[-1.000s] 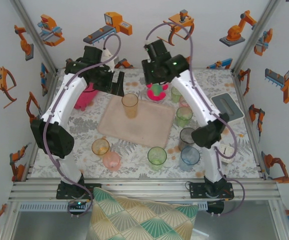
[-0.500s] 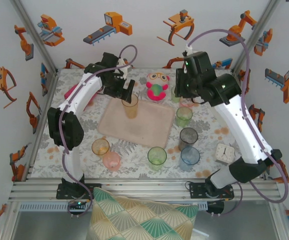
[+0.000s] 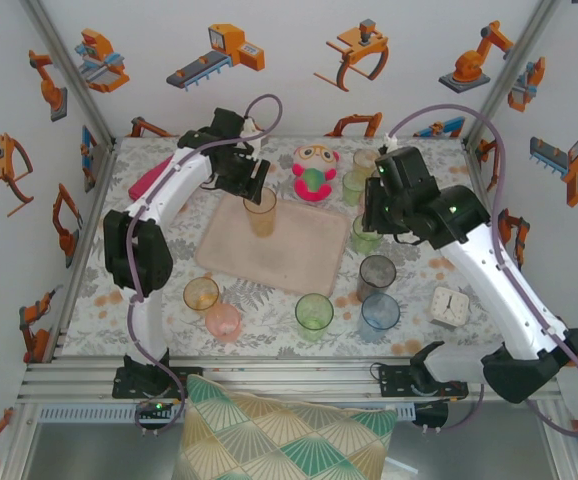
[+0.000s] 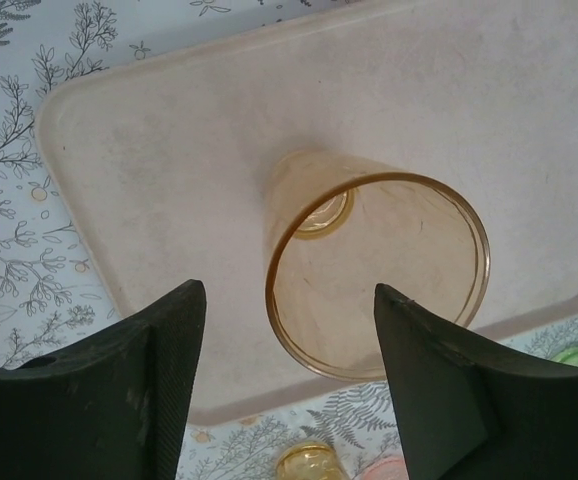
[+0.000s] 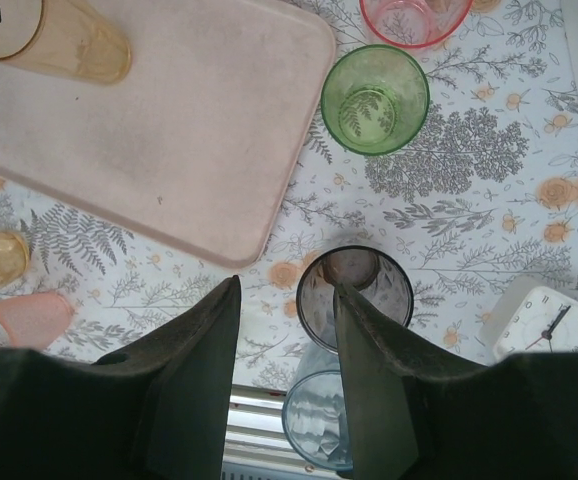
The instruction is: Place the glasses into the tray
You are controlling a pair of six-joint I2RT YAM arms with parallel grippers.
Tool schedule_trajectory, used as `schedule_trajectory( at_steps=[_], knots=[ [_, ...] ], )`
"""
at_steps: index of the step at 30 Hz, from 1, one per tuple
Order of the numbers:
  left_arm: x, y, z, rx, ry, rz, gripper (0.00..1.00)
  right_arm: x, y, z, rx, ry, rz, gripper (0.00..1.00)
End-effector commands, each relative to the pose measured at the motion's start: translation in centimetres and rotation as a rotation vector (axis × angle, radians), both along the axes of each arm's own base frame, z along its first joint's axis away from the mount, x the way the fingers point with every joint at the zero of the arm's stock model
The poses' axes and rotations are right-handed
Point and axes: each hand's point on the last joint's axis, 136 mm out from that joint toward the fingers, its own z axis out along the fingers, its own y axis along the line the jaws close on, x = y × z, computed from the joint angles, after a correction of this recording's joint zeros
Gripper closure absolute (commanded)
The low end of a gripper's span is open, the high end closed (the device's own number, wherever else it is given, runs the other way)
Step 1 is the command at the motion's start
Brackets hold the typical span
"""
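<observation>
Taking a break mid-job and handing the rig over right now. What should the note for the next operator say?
Left gripper open over the amber glass, not touching it.
Right gripper open and empty, above the grey glass.
Done: amber glass upright in the tray, the only one there.
Left: grey glass, blue glass, green glass and the others on the table.

- The pink glass [image 5: 416, 18] is cut by the top edge — rim only.
- The clock [image 5: 554, 325] is cropped at the right edge.
- The blue glass [image 5: 309, 425] is partly hidden by the right finger.
</observation>
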Motion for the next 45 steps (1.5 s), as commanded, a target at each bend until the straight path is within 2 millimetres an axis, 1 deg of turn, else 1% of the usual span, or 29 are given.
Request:
schedule_trajectory(
  at_steps=[1, 5, 8, 9, 16, 17, 24, 26, 27, 31, 37, 40, 42, 43, 45],
  knots=[
    [0.4, -0.5, -1.0, 0.006, -0.003, -0.011, 0.38, -0.3, -0.4, 0.6, 0.034, -0.035, -0.028, 0.58],
    [0.5, -0.8, -1.3, 0.012, -0.006, -0.018, 0.41, -0.7, -0.8, 0.2, 0.024, -0.033, -0.035, 0.58],
    [0.5, -0.8, -1.8, 0.021, -0.008, -0.024, 0.47, -0.8, -0.9, -0.2, 0.018, -0.027, -0.036, 0.58],
    [0.5, -0.8, -1.9, 0.023, -0.007, -0.024, 0.51, -0.8, -1.0, -0.4, 0.018, -0.026, -0.038, 0.58],
    [0.6, -0.5, -2.4, 0.042, -0.013, -0.017, 0.58, -1.2, -1.2, -1.3, 0.017, -0.016, -0.042, 0.58],
    [0.6, -0.5, -2.4, 0.041, -0.012, -0.018, 0.61, -1.3, -1.2, -1.2, 0.019, -0.018, -0.042, 0.58],
    [0.6, -0.6, -2.4, 0.042, -0.014, -0.021, 0.64, -1.4, -1.5, -1.2, 0.019, -0.022, -0.047, 0.58],
    [0.6, -0.6, -2.4, 0.044, -0.015, -0.022, 0.8, -1.5, -1.5, -1.3, 0.019, -0.021, -0.047, 0.58],
    [0.7, -0.5, -2.4, 0.053, -0.021, -0.015, 0.82, -1.5, -1.5, -1.3, 0.017, -0.02, -0.046, 0.58],
    [0.7, -0.6, -2.3, 0.054, -0.024, -0.014, 0.82, -1.6, -1.6, -1.2, 0.02, -0.024, -0.049, 0.58],
    [0.9, -0.5, -1.7, 0.051, -0.038, -0.007, 0.85, -1.4, -1.6, -1.4, 0.015, -0.024, -0.049, 0.58],
    [1.2, -0.4, -0.8, 0.063, -0.064, -0.005, 0.86, -1.4, -1.5, -1.5, 0.012, -0.02, -0.046, 0.58],
    [1.7, 0.0, -0.1, 0.082, -0.092, 0.003, 0.86, -1.5, -1.6, -1.6, 0.011, -0.019, -0.048, 0.58],
    [1.9, 0.2, 0.2, 0.089, -0.099, 0.009, 0.88, -1.4, -1.6, -1.6, 0.011, -0.02, -0.047, 0.58],
    [2.3, 0.8, 0.8, 0.101, -0.117, 0.022, 0.88, -1.4, -1.6, -1.7, 0.011, -0.021, -0.047, 0.58]
  ],
)
